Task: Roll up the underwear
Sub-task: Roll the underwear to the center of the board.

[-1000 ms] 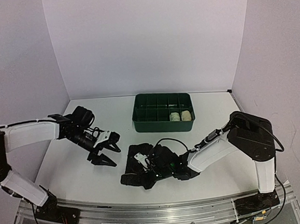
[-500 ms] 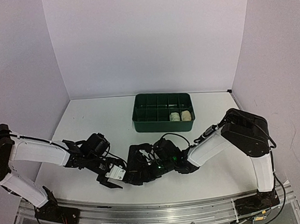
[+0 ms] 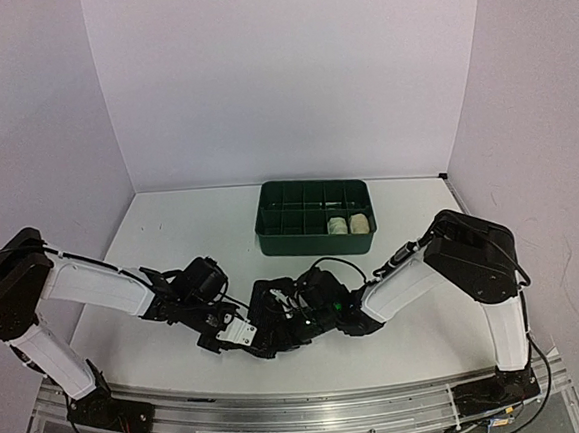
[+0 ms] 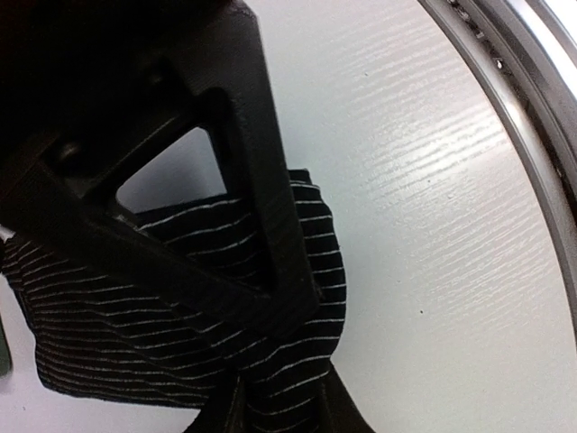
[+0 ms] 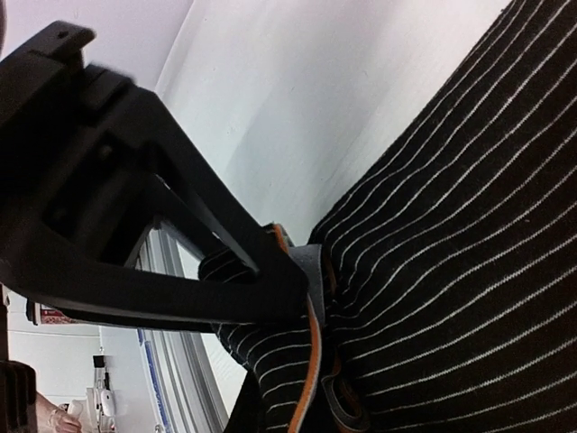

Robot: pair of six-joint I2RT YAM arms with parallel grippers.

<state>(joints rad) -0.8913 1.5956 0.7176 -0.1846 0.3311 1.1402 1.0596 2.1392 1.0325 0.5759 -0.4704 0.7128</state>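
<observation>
Tabletop (image 3: 152, 249), black underwear (image 4: 325, 271) in left pincer (image 3: 241, 333), right pincer (image 3: 293, 312)

White table (image 3: 161, 242), top view: green divided tray (image 3: 293, 240) standing right of centre towards the back; black pinstriped underwear (image 3: 279, 338) bunched at lower centre, apart from the tray

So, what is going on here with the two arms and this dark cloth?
Both arms are working on one black striped underwear lying on the table near its front edge. The right gripper is shut on a fold of it, and the left gripper appears to pinch its other side. Two light garments, already rolled, sit in the green tray behind.
</observation>
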